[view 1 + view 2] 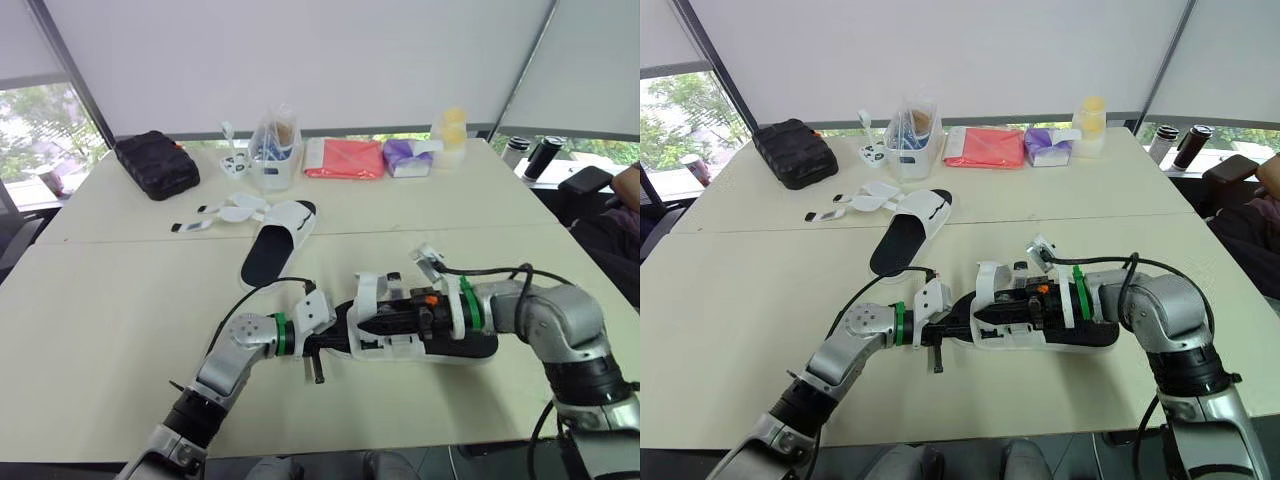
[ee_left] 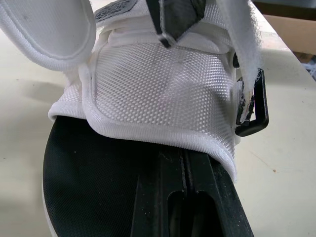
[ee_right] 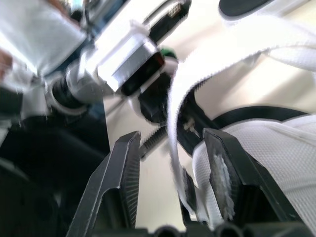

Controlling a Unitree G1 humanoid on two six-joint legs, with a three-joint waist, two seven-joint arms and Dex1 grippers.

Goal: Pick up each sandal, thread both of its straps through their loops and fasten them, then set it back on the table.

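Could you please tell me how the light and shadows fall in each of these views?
Left eye view: daylight enters at the window, and the near sandal casts only a faint shadow on the table. Left wrist view: a soft shadow lies beside its mesh upper. Right wrist view: the strap glares white against the pale table.
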